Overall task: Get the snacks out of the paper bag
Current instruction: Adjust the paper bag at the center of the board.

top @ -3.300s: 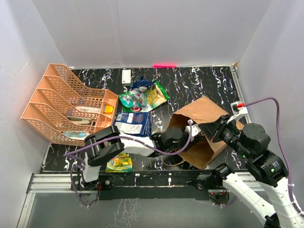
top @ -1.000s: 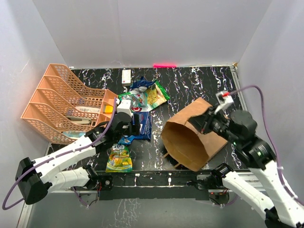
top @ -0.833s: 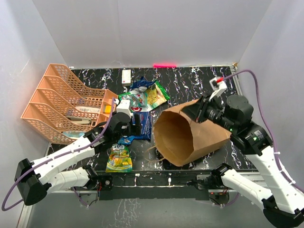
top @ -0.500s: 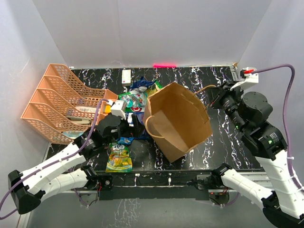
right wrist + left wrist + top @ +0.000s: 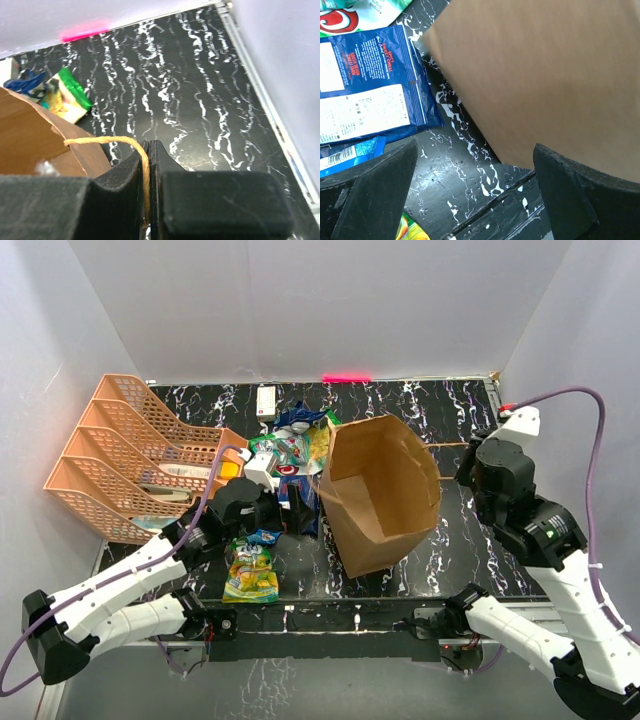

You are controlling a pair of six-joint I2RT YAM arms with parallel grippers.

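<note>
**Right gripper** [image 5: 149, 150]: the jaws are pressed together on the twisted paper loop handle [image 5: 102, 140] of the tall brown kraft paper bag [image 5: 385, 495]. The cord runs taut from the bag's rim out toward 3 o'clock and into the fingers.

**Left gripper** [image 5: 475, 200]: the fingers are spread wide with nothing between them. It hangs low over the black marbled table [image 5: 455, 170], just at the bag's 9 o'clock side. The bag's brown wall fills the upper right of the wrist view.

**Paper bag:** it sits at mid-table, a little toward 3 o'clock.
- From overhead its outline runs longest from 12 to 6 o'clock.
- The mouth appears to face up toward the overhead camera, with the held handle on the 3 o'clock rim.
- Whether the base rests on the table cannot be told.
- The interior is visible from overhead and looks empty.

**Snacks on the table, outside the bag:**
- A green chip bag with a red logo [image 5: 285, 455] lies at the bag's 10 o'clock.
- A dark blue packet [image 5: 370, 90] lies flat just beside the bag's 9 o'clock wall, its printed text running across the wrist view.
- A green, yellow and orange pouch [image 5: 250, 575] lies at 8 o'clock, near the front edge.

**Other items:**
- An orange plastic mesh organiser [image 5: 130, 455] stands at the table's 9 o'clock edge.
- A small white box [image 5: 266, 400] lies toward 11 o'clock.
</note>
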